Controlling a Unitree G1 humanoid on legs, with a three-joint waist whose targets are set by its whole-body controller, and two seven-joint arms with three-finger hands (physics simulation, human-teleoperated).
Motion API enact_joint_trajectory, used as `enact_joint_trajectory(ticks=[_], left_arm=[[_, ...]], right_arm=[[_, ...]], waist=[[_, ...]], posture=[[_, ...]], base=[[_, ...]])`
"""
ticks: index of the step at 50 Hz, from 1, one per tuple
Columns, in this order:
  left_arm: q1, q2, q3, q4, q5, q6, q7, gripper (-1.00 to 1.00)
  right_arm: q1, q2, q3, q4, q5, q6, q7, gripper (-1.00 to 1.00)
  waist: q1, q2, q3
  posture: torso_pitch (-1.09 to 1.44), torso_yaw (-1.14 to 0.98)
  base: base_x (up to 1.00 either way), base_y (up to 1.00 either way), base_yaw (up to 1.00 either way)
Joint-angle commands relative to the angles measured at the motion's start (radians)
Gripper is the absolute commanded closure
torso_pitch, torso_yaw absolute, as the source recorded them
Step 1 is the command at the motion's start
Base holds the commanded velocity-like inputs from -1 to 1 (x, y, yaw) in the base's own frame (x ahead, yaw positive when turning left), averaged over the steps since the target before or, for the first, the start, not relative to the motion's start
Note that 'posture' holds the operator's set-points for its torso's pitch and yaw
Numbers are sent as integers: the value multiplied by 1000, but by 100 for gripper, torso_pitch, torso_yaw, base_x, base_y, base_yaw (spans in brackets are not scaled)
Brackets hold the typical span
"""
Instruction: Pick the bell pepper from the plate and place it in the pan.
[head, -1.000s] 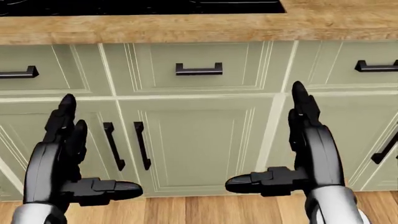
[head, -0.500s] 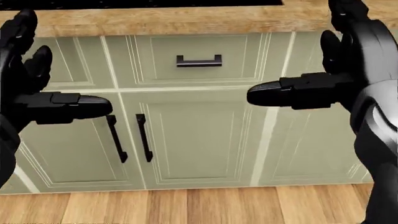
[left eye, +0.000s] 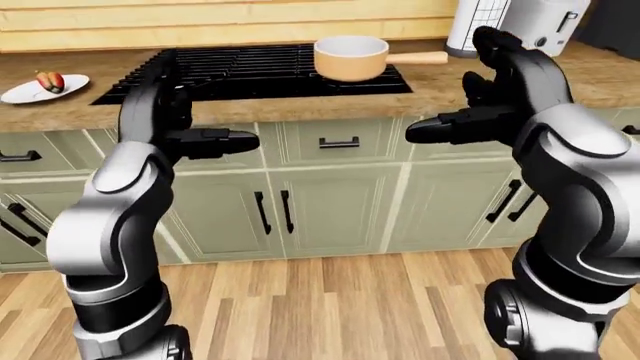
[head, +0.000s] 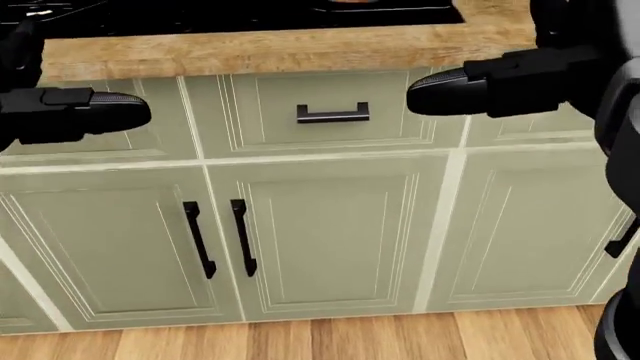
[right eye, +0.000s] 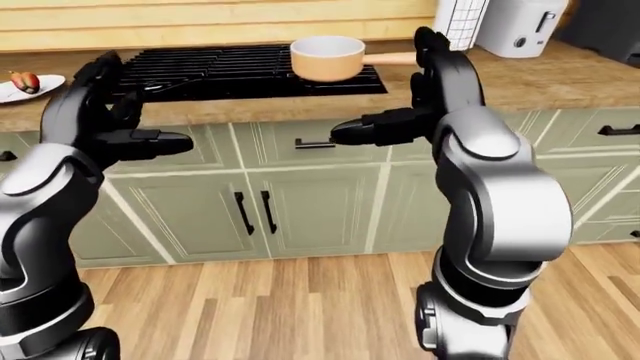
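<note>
Left-eye view puts the bell pepper (left eye: 49, 80) on its white plate (left eye: 22, 93), just to the left of the black stove (left eye: 250, 69) on the wooden counter (left eye: 430, 88), while the tan pan (left eye: 351, 58) sits on the stove's right side with its handle pointing right. A toaster (left eye: 545, 24) stands right of the stove. My left hand (left eye: 190, 120) hangs below the stove's left corner, fingers spread and thumb jutting right, holding nothing; my right hand (left eye: 480, 97) floats off the stove's right corner, likewise spread and empty. Both are well apart from the pepper. I judge the pepper light, firm and smooth-skinned, so somewhat slippery; it looks small and its stem is too tiny to make out, so I would close my fingers round its body at the widest part and lift gently so it does not skid off the plate. Compared with half a second ago, the head view has shifted: the drawer handle (head: 333, 113) and cabinet doors (head: 320, 232) sit a little lower and to the right, more stove shows at the top edge, and both my hands have risen higher against the counter edge.
</note>
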Motion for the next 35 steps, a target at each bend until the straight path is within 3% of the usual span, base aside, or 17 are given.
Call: enact_joint_trajectory(ticks=[1, 3, 8, 10, 11, 13, 15, 17, 19, 22, 23, 25, 26, 27, 28, 30, 35], left_arm=[[-27, 7, 0, -37, -6, -17, 5, -100], [-25, 13, 4, -34, -9, -20, 5, -100], [-29, 17, 0, -35, -12, -14, 11, -100], [-21, 16, -1, -42, -13, -15, 10, -100], [-18, 16, 0, -43, -13, -16, 9, -100], [-10, 14, 6, -53, -16, -12, 11, -100], [-13, 16, 9, -55, -18, -6, 13, -100], [-16, 21, 10, -54, -20, -3, 13, -100], [-9, 21, 12, -62, -22, 0, 14, -100], [-18, 27, 14, -63, -25, 10, 16, -100], [-19, 27, 14, -58, -25, 5, 15, -100], [-22, 29, 15, -59, -26, 7, 16, -100], [-16, 29, 17, -59, -27, 4, 15, -100], [-6, 30, 18, -55, -26, -7, 12, -100], [-8, 33, 21, -63, -29, 6, 14, -100], [-9, 36, 23, -63, -30, 6, 14, -100], [-12, 40, 26, -58, -35, 7, 15, -100]], right_arm=[[-28, -10, -10, -9, -5, -26, -7, -100], [-44, -9, -3, -7, -2, -15, -6, -100], [-61, -13, -2, 3, -1, -9, -4, -100], [-74, -18, 1, 4, -2, 0, -3, -100], [-73, -18, 1, 3, -2, -2, -3, -100], [-81, -13, -2, 2, -1, 3, -4, -100], [-85, -16, -1, 11, -2, -2, -4, -100], [-82, -12, -2, 9, -2, -3, -6, -100], [-74, -7, -1, 8, -1, -7, -8, -100], [-77, -12, -5, 5, 0, -2, -6, -100], [-77, -11, -6, 3, 1, -1, -7, -100], [-76, -7, -5, 3, 2, -2, -8, -100], [-72, -3, -7, -2, 3, -2, -10, -100], [-69, 1, -11, -4, 6, -2, -11, -100], [-72, 1, -12, -5, 8, 2, -12, -100], [-79, -2, -11, -5, 11, 7, -13, -100], [-81, -7, -11, -4, 17, 11, -13, -100]], waist=[[-7, 14, -21], [-9, 1, -26], [-5, -34, -17], [0, -63, -17], [2, -88, -21], [-1, -65, -17], [2, -83, -21], [2, -75, -26], [3, -61, -16], [0, -26, -5], [-3, -5, -7], [-6, 73, -26], [-2, 29, -16], [-5, 40, -14], [-3, 33, -15], [-4, 12, -20], [-5, -39, -10]], posture=[[0, 0], [0, 0], [0, 0], [0, 0], [0, 0], [0, 0], [0, 0], [0, 0], [0, 0], [0, 0], [0, 0], [0, 0], [0, 0], [0, 0], [0, 0], [0, 0], [0, 0]], base=[[0, 18, 0], [0, 18, 0], [0, 18, 0], [0, 18, 0], [0, 18, 0], [0, 19, 0], [0, 19, 0], [0, 18, 0], [0, 19, 0], [0, 18, 0], [0, 18, 0], [0, 18, 0], [0, 19, 0], [0, 19, 0], [0, 19, 0], [0, 19, 0], [0, 18, 0]])
